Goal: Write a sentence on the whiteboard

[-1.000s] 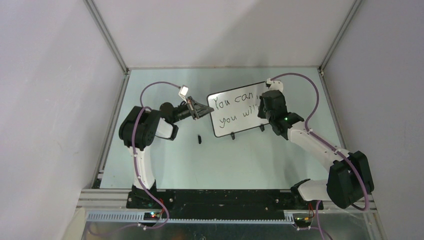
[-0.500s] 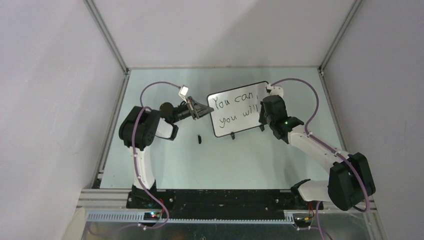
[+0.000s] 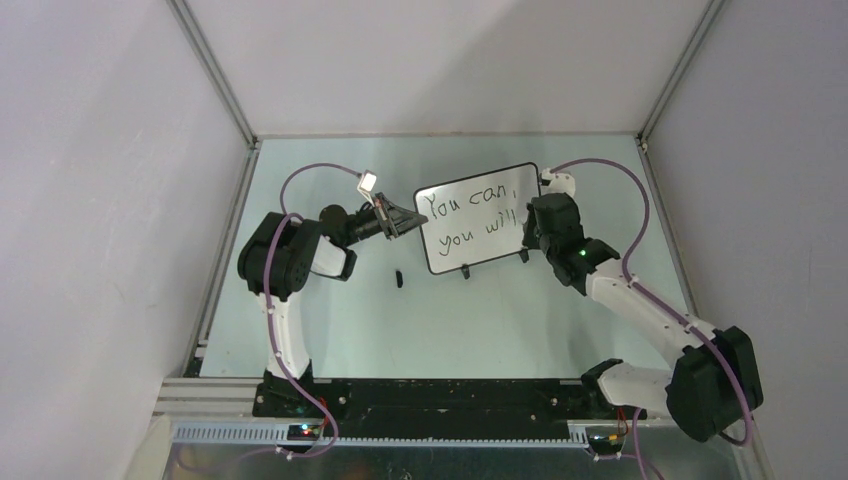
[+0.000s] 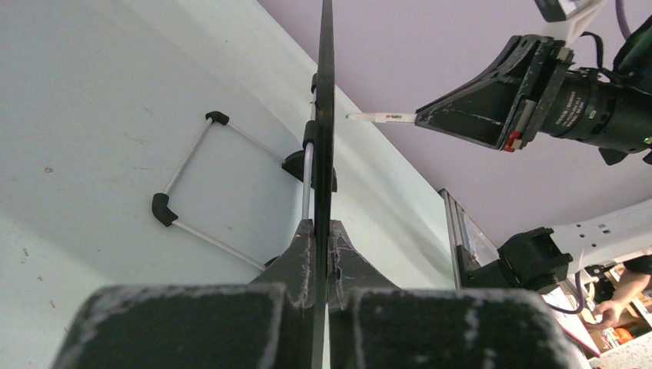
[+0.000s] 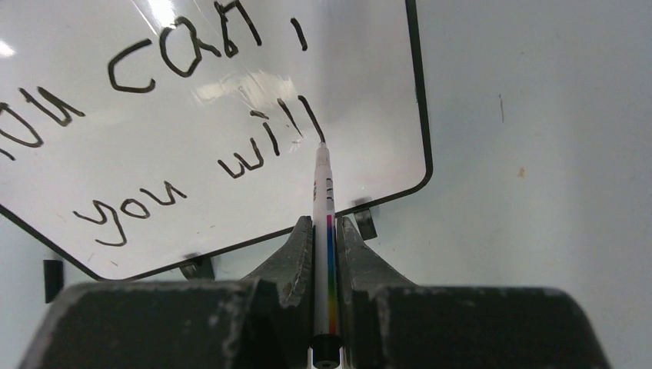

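right gripper (image 5: 325, 223): jaws pressed together on a thin white marker (image 5: 322, 181), which lies straight along the gap between them with its tip forward. in the right wrist view the tip sits at the foot of the last stroke of "will"; in the left wrist view, with the board seen edge-on, a narrow gap shows between tip and face, so it is judged just off the surface. left gripper (image 4: 321, 231): jaws pinching the left edge of the whiteboard (image 4: 326, 92), steadying it. the board stands on its two small feet, leaning back, at the middle of the table (image 3: 500, 320) between the two arms. the sentence (image 3: 470, 205) reads "you can," on the upper line and "you will" on the lower; no full stop is visible after the last letter. a small dark object (image 3: 398, 277), possibly the cap, lies on the table near the board's lower left corner. step in hand, as judged: closing the second line. the next move calls for a short shift to the right along the baseline and a light touch for the dot, short of the frame, with the left hold firm so the board does not tip.
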Available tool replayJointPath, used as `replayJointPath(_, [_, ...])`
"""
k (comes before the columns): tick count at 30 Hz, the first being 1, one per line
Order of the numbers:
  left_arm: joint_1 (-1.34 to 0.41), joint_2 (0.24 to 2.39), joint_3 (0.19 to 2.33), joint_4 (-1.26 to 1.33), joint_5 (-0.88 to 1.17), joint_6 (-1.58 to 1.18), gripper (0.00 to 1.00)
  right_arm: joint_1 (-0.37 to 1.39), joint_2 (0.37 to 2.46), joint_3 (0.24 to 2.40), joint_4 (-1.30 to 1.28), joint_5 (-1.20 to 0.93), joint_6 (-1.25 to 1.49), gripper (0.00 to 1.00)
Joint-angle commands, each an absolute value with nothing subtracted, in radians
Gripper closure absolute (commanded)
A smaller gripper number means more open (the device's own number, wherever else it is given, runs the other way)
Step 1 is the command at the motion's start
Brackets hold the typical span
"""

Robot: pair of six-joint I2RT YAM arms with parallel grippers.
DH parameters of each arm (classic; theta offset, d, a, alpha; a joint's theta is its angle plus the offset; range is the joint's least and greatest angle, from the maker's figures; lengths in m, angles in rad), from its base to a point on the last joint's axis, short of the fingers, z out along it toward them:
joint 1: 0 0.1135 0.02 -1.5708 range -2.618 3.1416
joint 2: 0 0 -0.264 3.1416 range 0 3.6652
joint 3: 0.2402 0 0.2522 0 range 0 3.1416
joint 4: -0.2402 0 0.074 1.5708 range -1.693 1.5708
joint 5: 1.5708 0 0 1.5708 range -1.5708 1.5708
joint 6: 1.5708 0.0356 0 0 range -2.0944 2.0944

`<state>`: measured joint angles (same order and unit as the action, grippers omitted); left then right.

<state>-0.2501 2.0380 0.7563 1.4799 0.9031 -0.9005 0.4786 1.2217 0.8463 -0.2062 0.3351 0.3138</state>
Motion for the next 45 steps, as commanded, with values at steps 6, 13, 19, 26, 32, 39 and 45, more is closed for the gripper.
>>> replayJointPath(6, [-0.246, 2.017, 0.773, 1.532, 0.931, -0.913, 1.0, 0.475, 1.197, 0.841, -0.207, 0.376, 0.32, 1.0])
replayJointPath(13, [-0.248, 2.015, 0.772, 1.532, 0.933, -0.912, 1.0, 0.469, 1.228, 0.838, -0.2, 0.394, 0.329, 1.0])
replayJointPath(19, [-0.247, 2.014, 0.771, 1.532, 0.933, -0.913, 1.0, 0.461, 1.247, 0.836, -0.178, 0.395, 0.327, 1.0])
replayJointPath(26, [-0.248, 2.012, 0.77, 1.532, 0.932, -0.911, 1.0, 0.45, 1.27, 0.836, -0.136, 0.39, 0.319, 1.0])
replayJointPath(32, [-0.247, 2.014, 0.772, 1.533, 0.931, -0.913, 1.0, 0.444, 1.283, 0.836, -0.114, 0.38, 0.319, 1.0])
replayJointPath(39, [-0.247, 2.014, 0.771, 1.532, 0.932, -0.913, 1.0, 0.44, 1.292, 0.836, -0.103, 0.373, 0.318, 1.0])
replayJointPath(45, [-0.247, 2.013, 0.771, 1.532, 0.933, -0.913, 1.0, 0.434, 1.314, 0.836, -0.104, 0.366, 0.325, 1.0])
